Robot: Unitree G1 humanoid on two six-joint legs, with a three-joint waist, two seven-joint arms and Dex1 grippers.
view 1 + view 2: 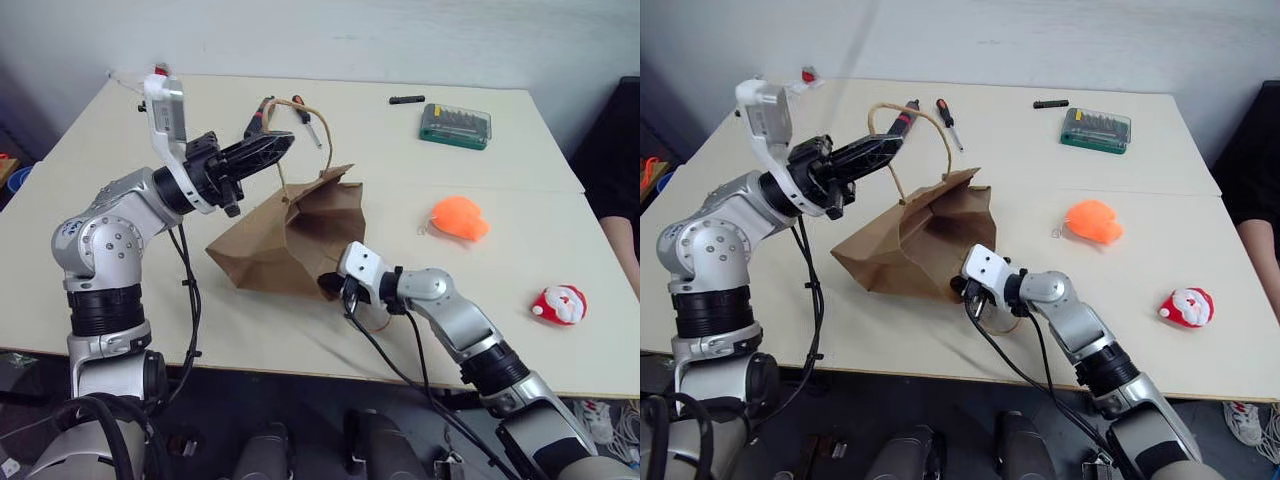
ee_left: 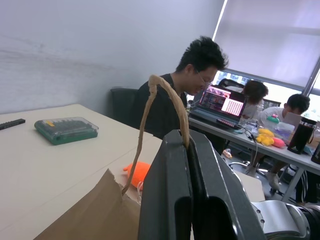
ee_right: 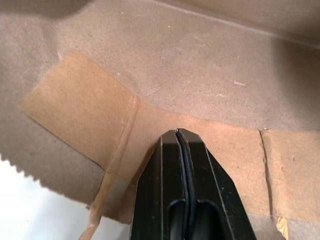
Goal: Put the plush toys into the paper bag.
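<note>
Looking past the bag, you have a green screwdriver-bit case (image 1: 455, 126), two screwdrivers (image 1: 312, 124) and a black marker (image 1: 406, 99) on the far table, clear of both toys. Your crumpled brown paper bag (image 1: 290, 235) lies mid-table, mouth lifted toward the far side. The left gripper (image 1: 276, 146) is clamped on one tan cord handle (image 2: 161, 102), holding it up. The right gripper (image 1: 328, 286), fingers pressed together, is just inside the bag's near rim. The orange plush (image 1: 460, 217) and Santa ball (image 1: 559, 304) rest to the right, well apart.

No text, label, brand or number can be read anywhere: the laptop screen (image 2: 222, 102) beyond the left pincer (image 2: 189, 150) glows illegibly.
</note>
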